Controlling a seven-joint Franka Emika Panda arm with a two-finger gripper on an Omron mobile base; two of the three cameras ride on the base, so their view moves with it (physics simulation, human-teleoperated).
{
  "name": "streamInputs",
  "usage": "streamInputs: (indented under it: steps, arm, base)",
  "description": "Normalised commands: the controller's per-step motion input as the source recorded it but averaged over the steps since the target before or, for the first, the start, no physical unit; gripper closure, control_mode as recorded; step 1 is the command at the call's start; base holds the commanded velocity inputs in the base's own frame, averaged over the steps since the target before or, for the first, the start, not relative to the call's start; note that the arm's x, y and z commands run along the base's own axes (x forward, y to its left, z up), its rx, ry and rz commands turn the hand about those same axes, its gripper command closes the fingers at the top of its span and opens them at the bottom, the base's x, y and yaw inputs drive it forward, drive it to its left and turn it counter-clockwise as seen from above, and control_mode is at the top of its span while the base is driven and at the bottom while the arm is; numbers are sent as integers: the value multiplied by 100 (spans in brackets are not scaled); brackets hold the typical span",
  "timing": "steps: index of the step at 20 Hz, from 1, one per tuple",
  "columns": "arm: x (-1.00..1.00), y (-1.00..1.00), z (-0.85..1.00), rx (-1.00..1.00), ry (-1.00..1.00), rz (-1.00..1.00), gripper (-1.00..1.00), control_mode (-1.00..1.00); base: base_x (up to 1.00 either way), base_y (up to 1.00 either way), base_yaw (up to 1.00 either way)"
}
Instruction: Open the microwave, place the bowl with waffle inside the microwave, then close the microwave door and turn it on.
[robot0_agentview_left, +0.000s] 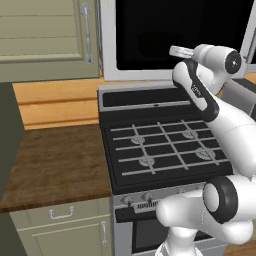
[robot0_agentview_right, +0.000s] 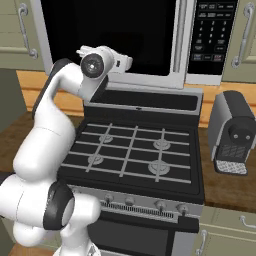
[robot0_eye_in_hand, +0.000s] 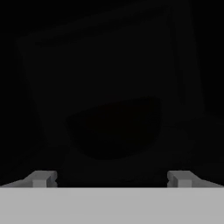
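The microwave (robot0_agentview_right: 212, 35) hangs above the stove, and its keypad is on the right. The microwave door (robot0_agentview_right: 107, 35), wide black glass in a silver frame, lies flush with the front; its vertical bar handle (robot0_agentview_right: 182, 40) is at the right. My gripper (robot0_eye_in_hand: 111, 177) is open, fingertips (robot0_eye_in_hand: 41, 177) far apart, facing the dark glass at close range with nothing between them. From the base the hand (robot0_agentview_left: 180, 51) (robot0_agentview_right: 122, 61) is level with the door's lower edge. Behind the glass is a dim rounded shape (robot0_eye_in_hand: 113, 127), too dark to identify. The bowl with waffle is hidden.
A black-topped gas stove (robot0_agentview_left: 160, 145) stands right below the hand. A grey coffee machine (robot0_agentview_right: 232, 132) sits on the counter to the right. Wooden counter (robot0_agentview_left: 55, 165) lies to the left, and beige cabinets (robot0_agentview_left: 45, 35) flank the microwave.
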Motion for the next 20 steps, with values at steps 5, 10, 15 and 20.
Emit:
streamInputs:
  steps: [5,10,15,20]
  arm:
    - [27,-1,0,0,0,0,-100,-100]
    - [20,0,0,0,0,0,-100,-100]
    - [23,-1,0,0,0,0,-100,-100]
    - [-41,-33,5,-2,0,0,-100,-100]
  base:
    - [0,0,0]
    - [0,0,0]
    - [0,0,0]
    - [0,0,0]
